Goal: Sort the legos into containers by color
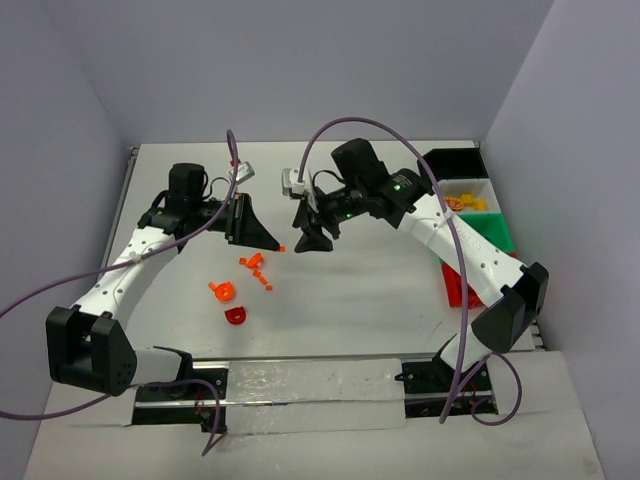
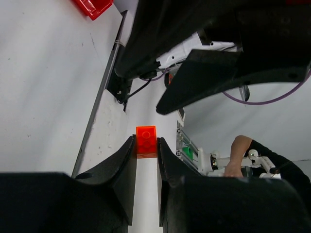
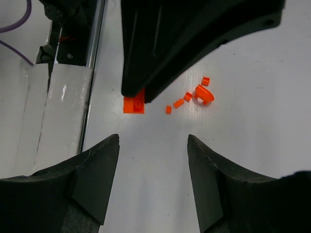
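Starting on the left of the bench (image 1: 330,330), a small scatter of loose legos (image 1: 255,263) is lying on the white surface. They are orange bits, with a rounded orange piece (image 1: 222,291) just below them and a red round piece (image 1: 236,316) a touch nearer the arm bases.

Just right of that scatter, the left tool (image 1: 273,243) is hanging above the bench with its tip pointing toward the middle. It is pinching an orange brick (image 2: 146,141) between its two fingertips. In the left wrist view the studs are showing and the brick is sitting right at the tip of the jaws.

Facing it is the right tool (image 3: 153,141), close but apart. Its jaws are standing partly open with nothing between them, and the orange brick is showing just beyond the gap.

Along the right edge the containers (image 1: 470,182) are sitting in a row, with black at the far end, then white, green and red nearest. The white one is holding yellow and orange bits, and the right arm is covering part of the red one.
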{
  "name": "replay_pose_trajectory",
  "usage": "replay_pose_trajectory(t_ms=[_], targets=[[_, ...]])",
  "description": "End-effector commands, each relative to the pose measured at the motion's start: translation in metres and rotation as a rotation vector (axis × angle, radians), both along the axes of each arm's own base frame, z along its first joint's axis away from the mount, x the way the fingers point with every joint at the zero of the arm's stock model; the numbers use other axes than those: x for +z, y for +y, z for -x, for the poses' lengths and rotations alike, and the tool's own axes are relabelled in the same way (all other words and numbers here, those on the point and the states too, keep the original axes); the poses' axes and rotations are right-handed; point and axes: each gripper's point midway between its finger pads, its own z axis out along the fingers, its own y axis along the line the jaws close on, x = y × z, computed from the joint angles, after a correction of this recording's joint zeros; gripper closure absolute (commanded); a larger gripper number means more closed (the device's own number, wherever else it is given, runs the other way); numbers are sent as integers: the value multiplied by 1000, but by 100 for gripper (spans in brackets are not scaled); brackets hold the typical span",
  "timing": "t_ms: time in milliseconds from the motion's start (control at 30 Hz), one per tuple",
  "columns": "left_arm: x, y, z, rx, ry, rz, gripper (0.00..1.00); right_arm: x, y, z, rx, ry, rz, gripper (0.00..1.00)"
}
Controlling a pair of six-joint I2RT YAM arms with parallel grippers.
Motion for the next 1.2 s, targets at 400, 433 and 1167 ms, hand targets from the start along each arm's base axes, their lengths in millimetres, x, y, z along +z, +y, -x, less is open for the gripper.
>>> replay_pose_trajectory(t_ms=[400,433,1167], targets=[[19,-3,-5,17,78,39,100,17,28,13,21,-59,-11,43],[19,-3,-5,17,81,39,100,18,29,12,20,-57,-15,44],[16,13,-29,133,-13,-6,1,4,14,-22,-158,-40,24,100]])
